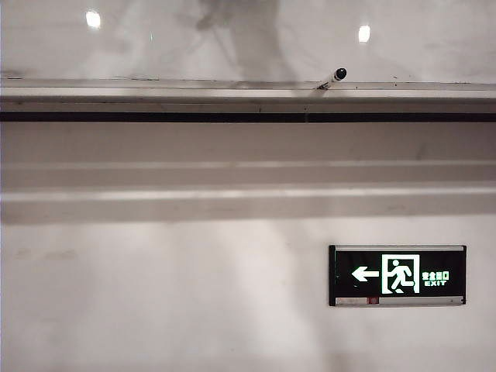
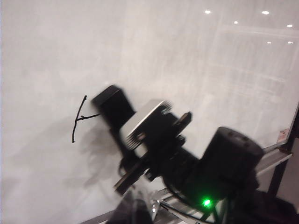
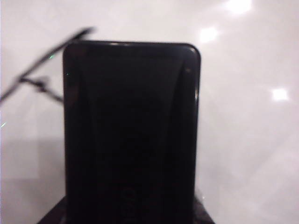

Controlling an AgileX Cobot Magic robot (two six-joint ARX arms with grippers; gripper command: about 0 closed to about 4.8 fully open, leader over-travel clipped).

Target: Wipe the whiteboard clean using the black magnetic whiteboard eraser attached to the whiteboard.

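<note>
A: Noting board first. Whiteboard (image 1: 434, 54) across the top of the exterior view, glossy grey-white, smudged, two bright light spots on it. Silver ledge (image 1: 155, 93) along its lower edge.

B: Anything on the ledge?

A: Marker (image 1: 333, 77), dark cap, lying tilted right of centre. Below that, matte wall (image 1: 155, 294) with a lit exit sign (image 1: 397, 275) at lower right. No arm in the exterior view.

B: Eraser?

A: Off in front of the board, black, at the tip of the right arm. Seen from the left wrist as a dark block (image 2: 112, 105) just beside a black scribble (image 2: 77, 119) on the board. Filling most of the right wrist view (image 3: 131, 135), rounded top corners, scribble (image 3: 37, 74) off to one side of it.

B: Touching the board?

A: Cannot tell. Close to it, shadow thrown on the surface, picture blurred.

B: Right gripper?

A: Right gripper (image 2: 124, 126) clamped on the eraser, jaws held about half apart by its width.

B: Left gripper?

A: Not made out clearly in any view. Closed fully, holding nothing seen.
</note>
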